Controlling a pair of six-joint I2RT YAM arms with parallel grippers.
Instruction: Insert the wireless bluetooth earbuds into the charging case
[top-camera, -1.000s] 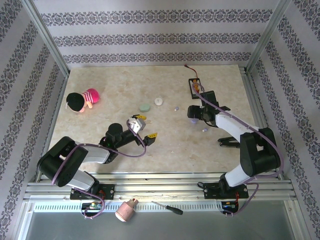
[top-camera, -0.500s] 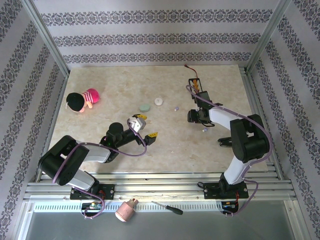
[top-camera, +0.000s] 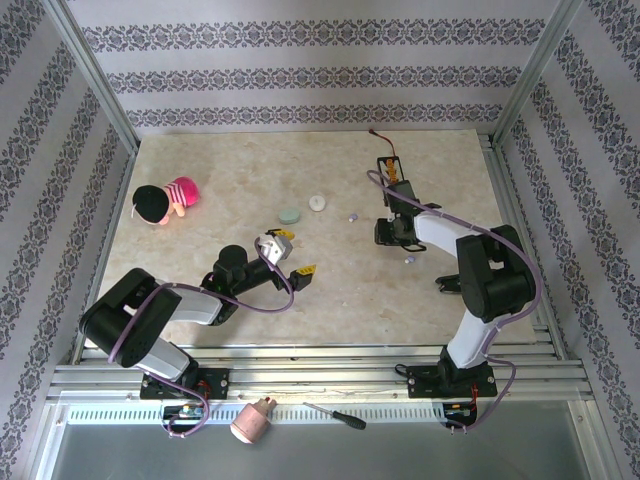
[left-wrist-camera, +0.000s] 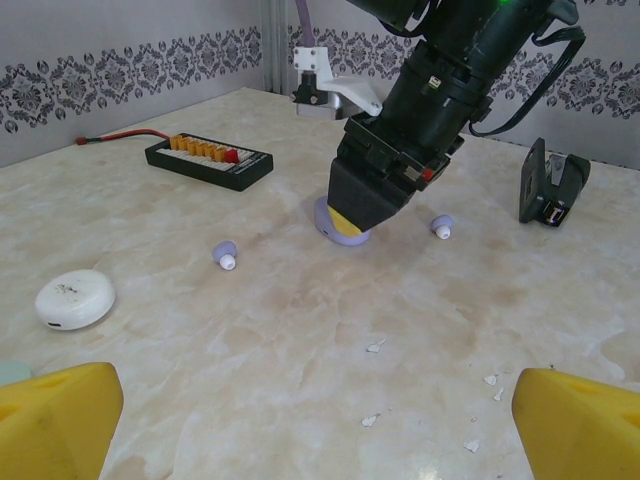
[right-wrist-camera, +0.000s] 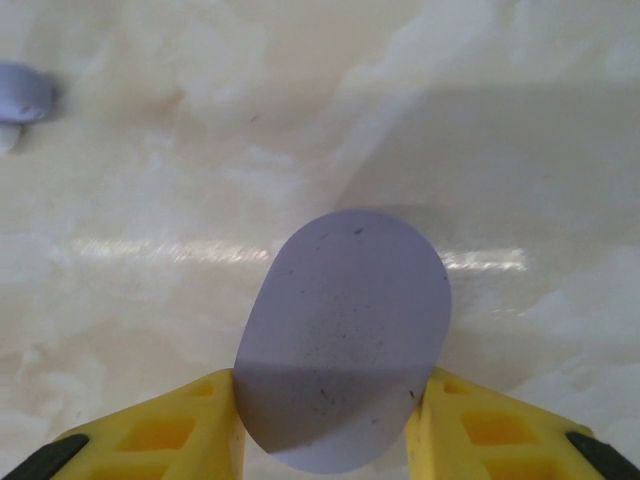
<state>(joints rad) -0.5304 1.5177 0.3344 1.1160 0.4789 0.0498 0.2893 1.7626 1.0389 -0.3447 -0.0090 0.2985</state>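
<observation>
A matte, finely speckled lavender oval case (right-wrist-camera: 345, 335) is pinched between the right pincer's (right-wrist-camera: 325, 405) yellow pads, touched on both sides. From the left wrist, one lavender, white-tipped earbud (left-wrist-camera: 225, 253) and a second earbud (left-wrist-camera: 441, 226) are seen flanking that pincer. The left pincer (left-wrist-camera: 320, 425) is spread wide, empty.

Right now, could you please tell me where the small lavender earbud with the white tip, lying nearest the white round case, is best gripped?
Probably across its rounded lavender body, coming straight down. The small lavender earbud lies loose on the marble tabletop, white tip pointing sideways, so fingers closing on the two lavender flanks should leave the tip free.
</observation>
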